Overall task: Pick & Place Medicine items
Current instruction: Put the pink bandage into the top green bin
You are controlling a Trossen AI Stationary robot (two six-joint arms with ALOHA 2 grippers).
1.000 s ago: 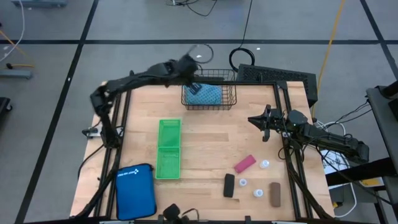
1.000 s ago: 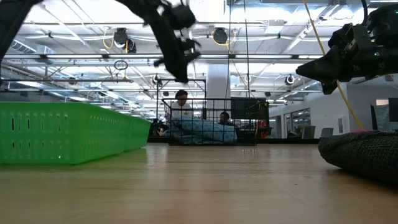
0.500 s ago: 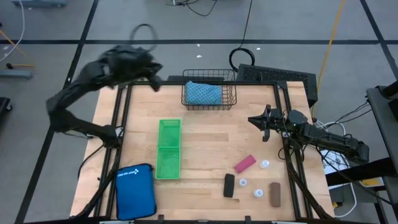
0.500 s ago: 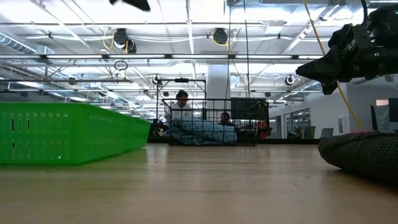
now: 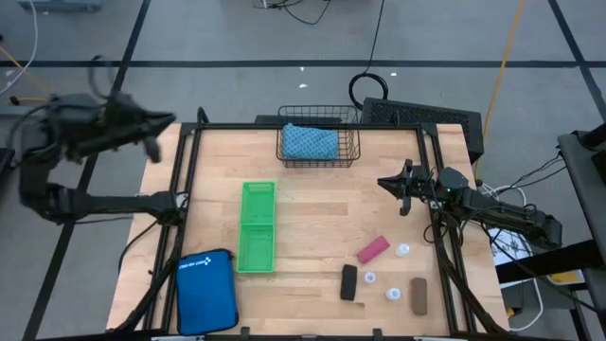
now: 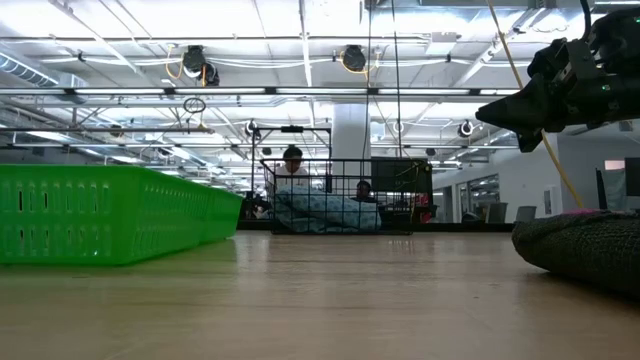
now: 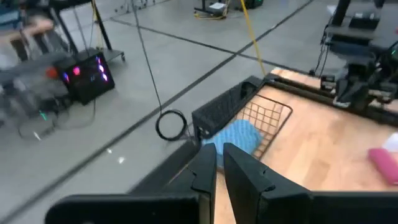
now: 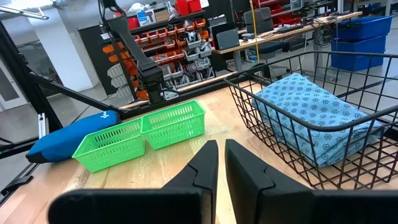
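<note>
A: Where were the medicine items?

B: Loose on the table [image 5: 322, 204], near its front right corner: pink piece [image 5: 372, 249], black piece [image 5: 348, 282], brown piece [image 5: 418, 295], with three white bottles [image 5: 403, 250] among them.

A: And the grippers?

B: The left gripper [image 5: 163, 121] hung off the table's far left corner, fingers [image 7: 245, 180] clenched on nothing. The right gripper [image 5: 386, 182] hovered over the right side, between the wire basket [image 5: 319, 144] and the items, also closed and empty.

A: Anything else?

B: A green tray [image 5: 257, 226] mid-table and a blue pouch [image 5: 207, 291].

high: straight down | low: tabletop level | wrists: forward | shared: wire basket [image 5: 318, 144]
</note>
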